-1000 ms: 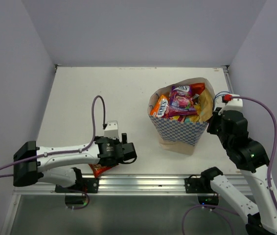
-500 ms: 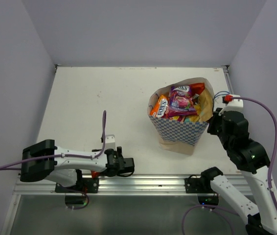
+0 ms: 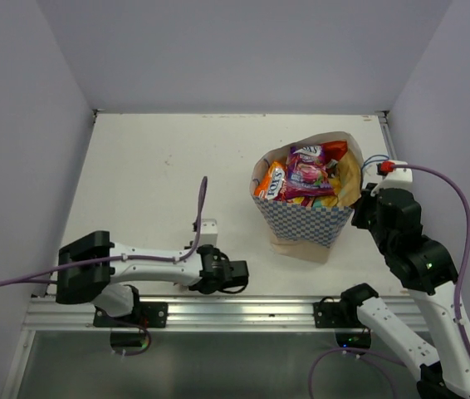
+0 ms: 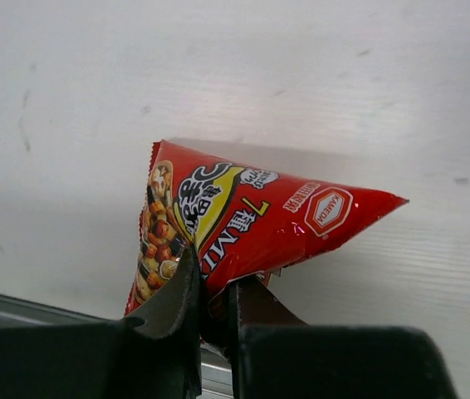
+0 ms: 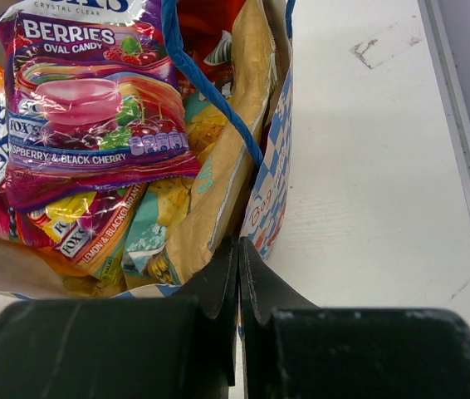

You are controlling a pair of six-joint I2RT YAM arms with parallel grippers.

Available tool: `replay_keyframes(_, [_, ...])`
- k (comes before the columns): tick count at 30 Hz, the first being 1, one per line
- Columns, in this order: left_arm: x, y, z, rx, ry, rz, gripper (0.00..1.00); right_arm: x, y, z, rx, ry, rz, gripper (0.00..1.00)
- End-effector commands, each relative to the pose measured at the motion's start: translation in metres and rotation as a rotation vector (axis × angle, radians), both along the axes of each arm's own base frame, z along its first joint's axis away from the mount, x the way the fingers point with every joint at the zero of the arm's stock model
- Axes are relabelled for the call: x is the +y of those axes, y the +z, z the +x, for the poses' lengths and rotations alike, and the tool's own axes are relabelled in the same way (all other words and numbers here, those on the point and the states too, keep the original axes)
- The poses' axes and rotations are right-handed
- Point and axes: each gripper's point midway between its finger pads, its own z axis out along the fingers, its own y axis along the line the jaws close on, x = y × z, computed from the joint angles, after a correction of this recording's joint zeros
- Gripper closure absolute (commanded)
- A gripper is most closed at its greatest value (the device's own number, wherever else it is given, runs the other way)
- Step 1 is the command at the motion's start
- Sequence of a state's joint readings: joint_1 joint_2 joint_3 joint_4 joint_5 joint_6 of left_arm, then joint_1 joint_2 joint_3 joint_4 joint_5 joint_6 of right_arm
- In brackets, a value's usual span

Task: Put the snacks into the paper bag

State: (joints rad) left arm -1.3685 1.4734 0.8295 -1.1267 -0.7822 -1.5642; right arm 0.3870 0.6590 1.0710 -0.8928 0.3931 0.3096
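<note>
A small red snack packet (image 4: 252, 220) is pinched at its lower edge by my left gripper (image 4: 214, 291), with the rest of it standing out over the white table. From above, the left gripper (image 3: 237, 273) sits low near the table's front edge and hides the packet. The blue-and-white checked paper bag (image 3: 305, 224) stands upright at centre right, stuffed with several snacks (image 3: 305, 174), a purple berry packet (image 5: 94, 100) on top. My right gripper (image 5: 239, 258) is shut on the bag's right rim (image 5: 272, 191) and holds it.
A metal rail (image 3: 243, 309) runs along the near edge, just in front of the left gripper. White walls close in the table on three sides. A purple cable (image 3: 200, 208) arches over the left arm. Bare tabletop (image 3: 160, 166) lies left of and behind the bag.
The left gripper dropped onto the red packet by the front edge, closed on it, and slid right along the rail with it. The right arm and bag stayed still.
</note>
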Motion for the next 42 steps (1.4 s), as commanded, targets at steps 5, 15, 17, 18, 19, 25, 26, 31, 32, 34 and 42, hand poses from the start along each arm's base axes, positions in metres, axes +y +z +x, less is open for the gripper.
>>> replay_keyframes(5, [-0.135,0.177,0.071,-0.363,-0.144,-0.144,1.00,0.005,-0.005,0.001,0.017,0.025,-0.004,1.00])
replay_keyframes(15, [-0.229,0.351,0.102,-0.668,-0.414,-0.346,1.00,0.004,-0.006,0.001,0.021,0.023,-0.007,1.00])
replay_keyframes(17, [-0.249,0.365,0.102,-0.689,-0.475,-0.375,1.00,0.004,-0.005,0.001,0.018,0.023,-0.007,1.00])
replay_keyframes(18, [-0.255,0.374,0.103,-0.711,-0.497,-0.363,1.00,0.004,-0.005,0.001,0.018,0.023,-0.007,1.00])
replay_keyframes(19, [-0.268,0.383,0.104,-0.723,-0.520,-0.378,1.00,0.005,-0.005,0.001,0.018,0.027,-0.007,1.00])
replay_keyframes(25, [-0.315,0.402,0.116,-0.763,-0.633,-0.463,1.00,0.004,-0.005,0.000,0.014,0.024,-0.006,1.00])
replay_keyframes(26, [-0.319,0.400,0.119,-0.758,-0.643,-0.476,1.00,0.003,-0.005,0.000,0.012,0.021,-0.004,1.00])
replay_keyframes(31, [-0.333,0.367,0.156,-0.685,-0.690,-0.551,1.00,0.004,-0.005,-0.001,0.011,0.026,-0.003,1.00])
replay_keyframes(32, [-0.334,0.362,0.161,-0.677,-0.701,-0.562,1.00,0.004,-0.005,-0.001,0.011,0.028,-0.004,1.00])
replay_keyframes(34, [-0.340,0.342,0.173,-0.641,-0.732,-0.596,1.00,0.004,-0.005,-0.001,0.011,0.027,-0.005,1.00])
replay_keyframes(42, [-0.373,0.321,0.182,-0.608,-0.865,-0.705,1.00,0.005,-0.006,-0.001,0.012,0.029,-0.004,1.00])
